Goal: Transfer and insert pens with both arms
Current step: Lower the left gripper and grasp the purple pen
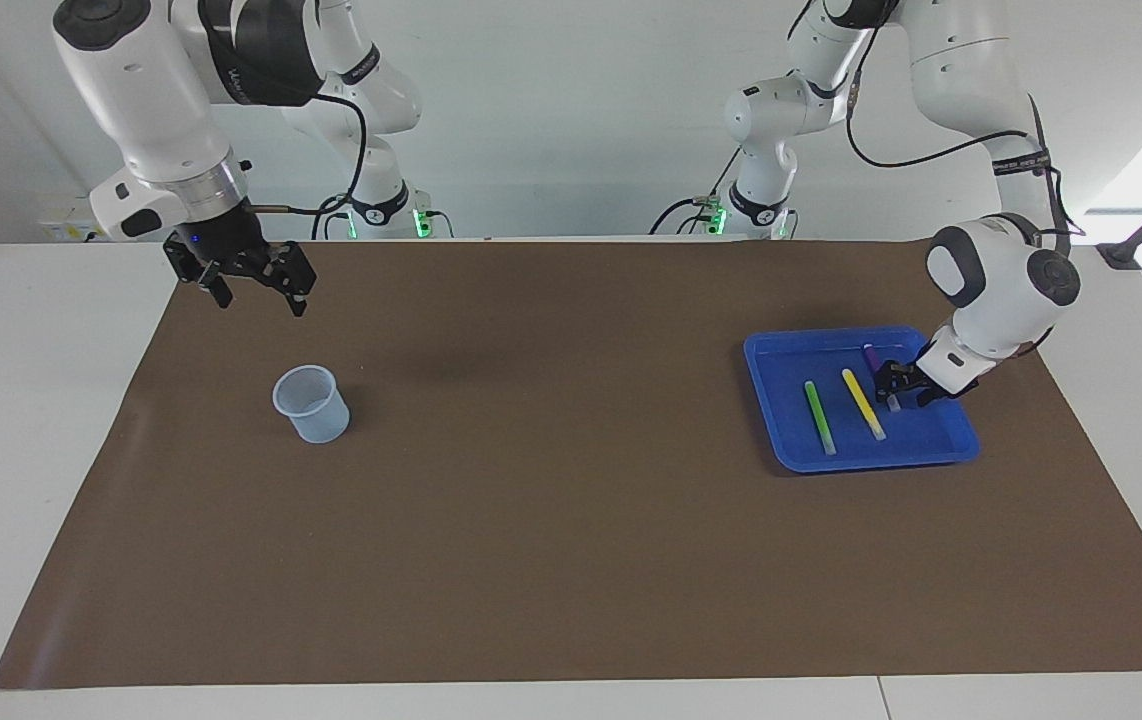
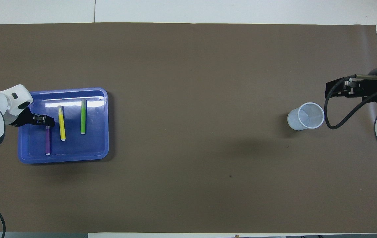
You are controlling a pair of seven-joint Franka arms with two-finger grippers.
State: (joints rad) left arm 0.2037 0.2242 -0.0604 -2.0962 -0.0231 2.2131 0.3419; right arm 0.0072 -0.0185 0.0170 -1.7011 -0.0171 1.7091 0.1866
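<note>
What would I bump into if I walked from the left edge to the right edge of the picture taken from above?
left gripper over the blue tray → purple pen → yellow pen → green pen → clear cup → right gripper

Three pens lie flat in the blue tray (image 1: 781, 400) at the left arm's end of the table, side by side and roughly parallel, each pointing from the tray's robot-side edge toward its other long edge. The green pen (image 1: 819, 416) lies closest to the tray's inner edge, toward the table's middle, with a whitish tip at the end away from the robots. The yellow pen (image 1: 863, 403) lies in the middle, well apart from the green, pale at its tip too. The purple pen (image 1: 871, 355) lies nearest the tray's outer edge, partly covered at the end away from the robots by the left gripper (image 1: 903, 388).
</note>
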